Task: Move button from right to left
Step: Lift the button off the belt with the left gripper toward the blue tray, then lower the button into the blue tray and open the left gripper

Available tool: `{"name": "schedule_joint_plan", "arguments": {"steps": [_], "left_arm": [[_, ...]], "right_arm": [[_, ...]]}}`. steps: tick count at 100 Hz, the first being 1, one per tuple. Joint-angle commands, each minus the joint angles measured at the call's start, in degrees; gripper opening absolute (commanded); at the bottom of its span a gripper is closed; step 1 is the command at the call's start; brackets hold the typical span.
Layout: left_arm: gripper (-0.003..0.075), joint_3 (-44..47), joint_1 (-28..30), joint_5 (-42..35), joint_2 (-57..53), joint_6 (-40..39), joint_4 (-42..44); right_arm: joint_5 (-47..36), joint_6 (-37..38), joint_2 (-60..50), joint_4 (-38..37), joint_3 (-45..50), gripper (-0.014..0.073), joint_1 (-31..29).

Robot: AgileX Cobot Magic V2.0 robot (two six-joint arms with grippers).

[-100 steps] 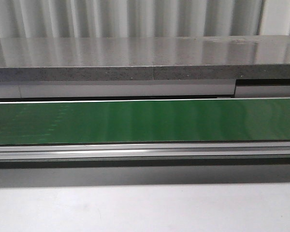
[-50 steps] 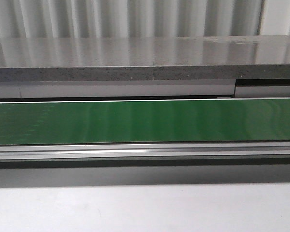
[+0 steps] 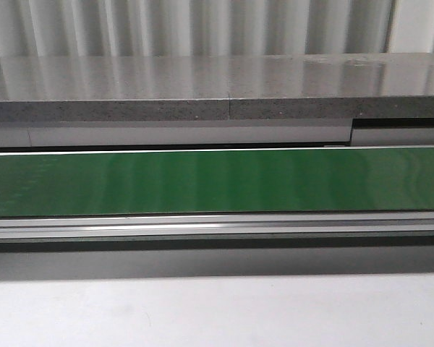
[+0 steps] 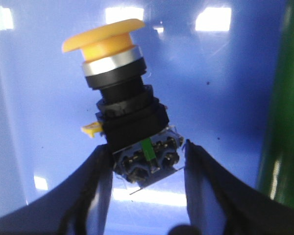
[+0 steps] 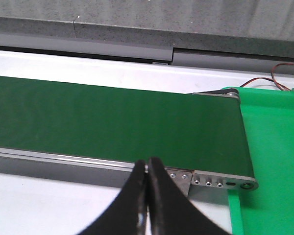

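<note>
The button point(image 4: 122, 112) shows only in the left wrist view: yellow-orange head, silver ring, black collar, blue-grey contact block with a green mark. It is held tilted over a glossy blue surface point(image 4: 225, 83). My left gripper point(image 4: 147, 149) is closed on the button, its fingertips either side of the contact block. My right gripper point(image 5: 148, 164) is shut and empty, over the near rail of the green conveyor belt point(image 5: 112, 122). Neither gripper nor the button shows in the front view.
The green belt point(image 3: 217, 181) runs across the front view, with a metal rail point(image 3: 217, 225) in front and a grey stone ledge point(image 3: 217, 94) behind. In the right wrist view a bright green tray point(image 5: 274, 161) lies past the belt's end roller. A green edge point(image 4: 284, 122) borders the blue surface.
</note>
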Motion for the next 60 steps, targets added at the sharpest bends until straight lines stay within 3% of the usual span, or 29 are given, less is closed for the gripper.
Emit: {"name": "schedule_joint_plan", "arguments": {"steps": [1,13,37,60], "left_arm": [[0.0139,-1.62,0.18,-0.78,-2.24,0.00,1.02],[0.0168,-1.62,0.18,-0.92,-1.44,0.00,1.13],[0.0492,-1.62,0.18,-2.26,-1.07,0.00,2.07],[0.0502,-1.73,0.18,-3.38,-1.07,0.00,2.12]], "right_arm": [[-4.35,-0.58,0.42,-0.17,-1.31,-0.0066,0.09],[-4.35,-0.58,0.42,-0.17,-1.31,-0.0066,0.09],[-4.35,-0.58,0.42,-0.17,-1.31,-0.0066,0.09],[-4.35,-0.58,0.42,-0.17,-1.31,-0.0066,0.09]]}}
